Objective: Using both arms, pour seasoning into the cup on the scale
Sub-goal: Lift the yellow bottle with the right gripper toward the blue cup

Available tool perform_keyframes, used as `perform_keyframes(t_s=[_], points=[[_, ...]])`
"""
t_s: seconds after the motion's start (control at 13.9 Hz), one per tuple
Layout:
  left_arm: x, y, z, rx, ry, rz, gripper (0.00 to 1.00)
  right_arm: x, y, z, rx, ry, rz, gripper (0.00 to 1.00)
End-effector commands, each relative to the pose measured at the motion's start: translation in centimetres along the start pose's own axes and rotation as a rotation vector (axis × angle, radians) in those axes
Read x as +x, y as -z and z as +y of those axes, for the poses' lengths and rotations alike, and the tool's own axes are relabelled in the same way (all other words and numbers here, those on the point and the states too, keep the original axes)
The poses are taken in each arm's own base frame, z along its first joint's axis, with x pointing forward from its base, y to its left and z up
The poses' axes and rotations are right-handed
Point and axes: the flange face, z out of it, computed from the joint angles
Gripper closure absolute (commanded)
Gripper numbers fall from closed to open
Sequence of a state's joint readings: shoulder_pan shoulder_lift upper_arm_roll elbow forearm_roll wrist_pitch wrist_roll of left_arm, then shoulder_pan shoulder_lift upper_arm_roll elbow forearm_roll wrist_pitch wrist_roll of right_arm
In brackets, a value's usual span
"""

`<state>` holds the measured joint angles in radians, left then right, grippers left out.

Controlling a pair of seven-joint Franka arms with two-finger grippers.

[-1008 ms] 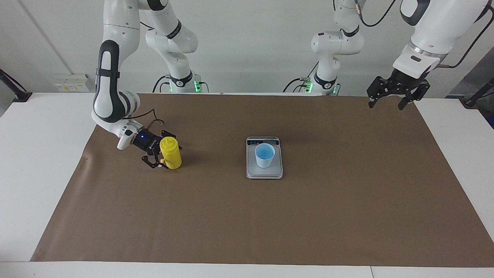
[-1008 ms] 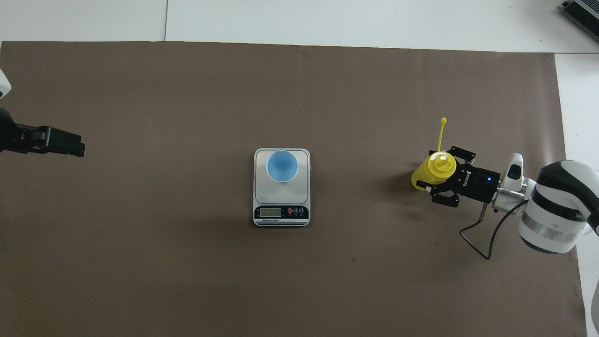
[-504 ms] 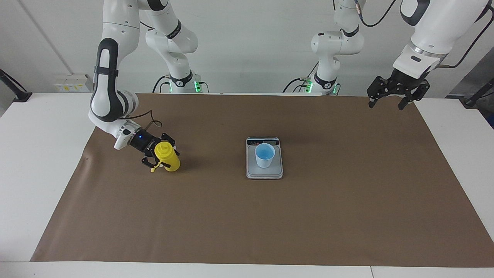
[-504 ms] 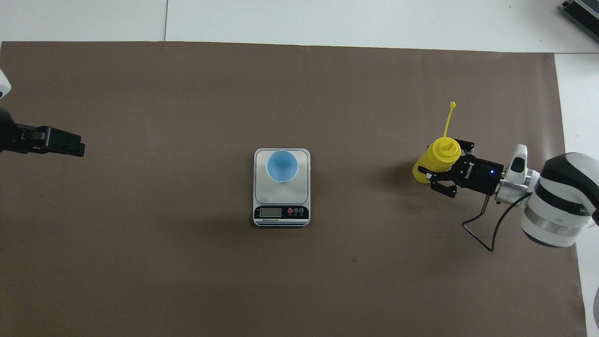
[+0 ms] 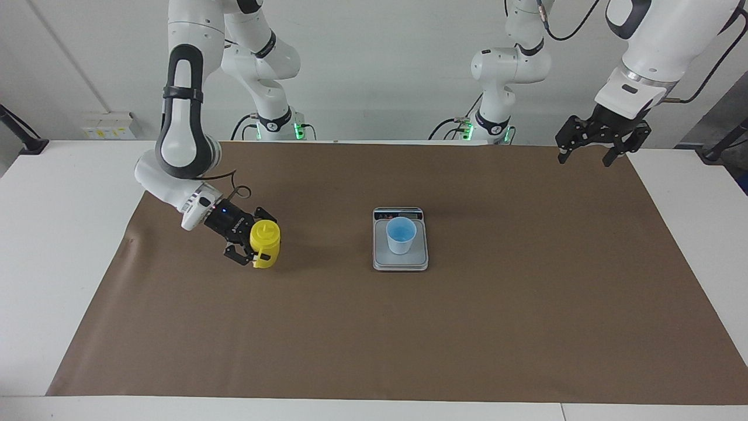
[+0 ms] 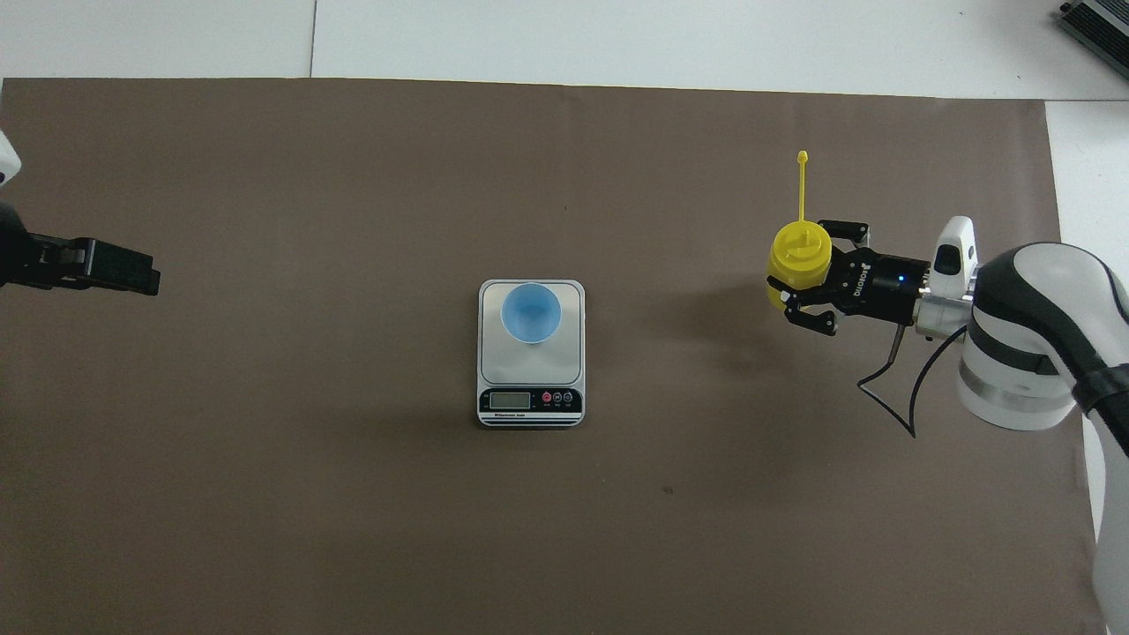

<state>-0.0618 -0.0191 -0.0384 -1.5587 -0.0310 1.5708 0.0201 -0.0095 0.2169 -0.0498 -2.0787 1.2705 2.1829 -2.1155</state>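
Note:
The yellow seasoning bottle [image 5: 265, 244] is upright over the brown mat toward the right arm's end, its nozzle up. Its tethered cap [image 6: 802, 157] sticks out away from the robots. My right gripper [image 5: 255, 238] is shut on the bottle's body from the side; both also show in the overhead view, gripper [image 6: 807, 275], bottle [image 6: 798, 256]. I cannot tell whether the bottle rests on the mat or hangs just above it. The light-blue cup [image 5: 401, 235] [image 6: 532, 312] stands on the silver scale [image 5: 409, 263] [image 6: 529, 369] at mid-table. My left gripper [image 5: 590, 155] [image 6: 132, 273] waits open and empty over the mat's left side.
A brown mat [image 5: 526, 321] covers most of the white table. The green-lit bases of my two arms stand at the robots' edge. A grey device [image 6: 1098, 22] lies at the table corner farthest from the robots.
My right gripper has carried the bottle farther from the robots and slightly toward the scale, turning it a little. The left arm, cup and scale have not moved.

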Motion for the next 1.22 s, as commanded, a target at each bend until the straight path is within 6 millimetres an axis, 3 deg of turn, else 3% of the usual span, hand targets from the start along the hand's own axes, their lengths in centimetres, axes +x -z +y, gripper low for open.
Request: perform_keyframes(t_s=[0.0,0.14,0.36,0.58,0.94,1.15], points=[[-0.4,-0.1,-0.2,0.005,-0.002,-0.013,0.00,4.3,0.9,0.6,0.012,0.050,-0.093,1.00],[-0.4,-0.1,-0.2,0.005,-0.002,-0.013,0.00,7.2,0.1,0.0,0.018,0.107,-0.175,1.00],[-0.4,-0.1,-0.2,0.005,-0.002,-0.013,0.00,9.4,-1.5,-0.8,-0.004,0.122,-0.255,1.00],[-0.4,-0.1,-0.2,0.007,-0.002,-0.013,0.00,13.8,-4.3,-0.9,-0.047,0.214,-0.380,1.00],[-0.4,-0.1,-0.2,0.005,-0.002,-0.013,0.00,20.5,-11.2,-6.3,-0.155,0.203,-0.657,1.00],[-0.4,-0.1,-0.2,0.005,-0.002,-0.013,0.00,21.9,-13.4,-8.4,-0.212,0.297,-0.775,1.00]])
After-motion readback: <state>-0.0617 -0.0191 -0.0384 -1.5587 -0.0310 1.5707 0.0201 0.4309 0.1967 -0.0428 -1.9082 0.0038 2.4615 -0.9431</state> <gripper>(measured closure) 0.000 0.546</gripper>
